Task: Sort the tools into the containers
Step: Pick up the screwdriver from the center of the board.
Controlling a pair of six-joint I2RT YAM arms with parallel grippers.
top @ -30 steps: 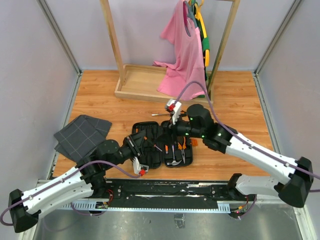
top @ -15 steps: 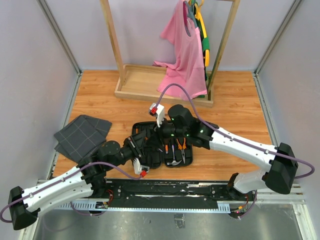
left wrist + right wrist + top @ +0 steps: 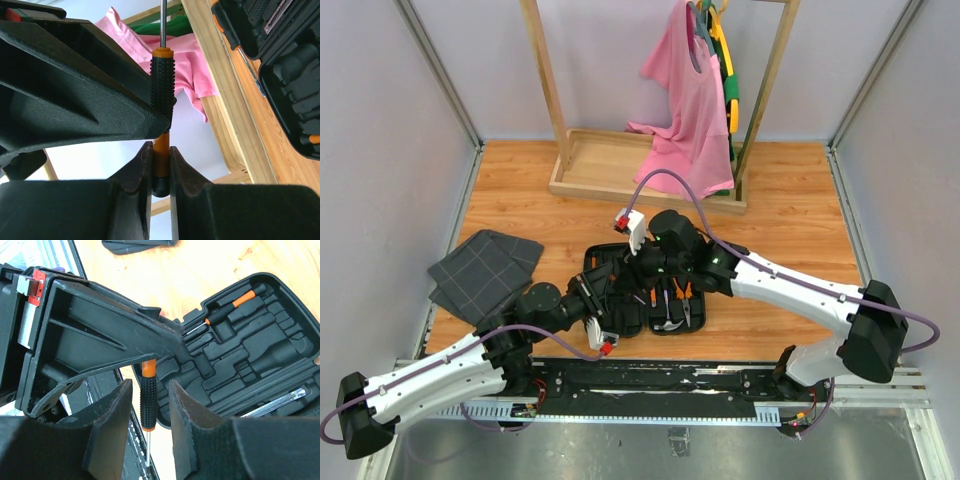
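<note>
The left gripper point(image 3: 160, 157) pinched the orange end of a screwdriver point(image 3: 162, 82), with the open black tool case point(image 3: 292, 85) at right

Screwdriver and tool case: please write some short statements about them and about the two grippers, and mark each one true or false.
1. The left gripper is shut on the orange end of the screwdriver. True.
2. The right gripper squeezes the screwdriver's black grip. False: its fingers stand on both sides of the grip, with a gap showing on each side.
3. The tool case is closed. False: it lies open, and its moulded slots show.
4. A second screwdriver lies in a slot of the case. True.
5. The pink shirt lies flat on the table. False: it hangs from the wooden rack.
</note>
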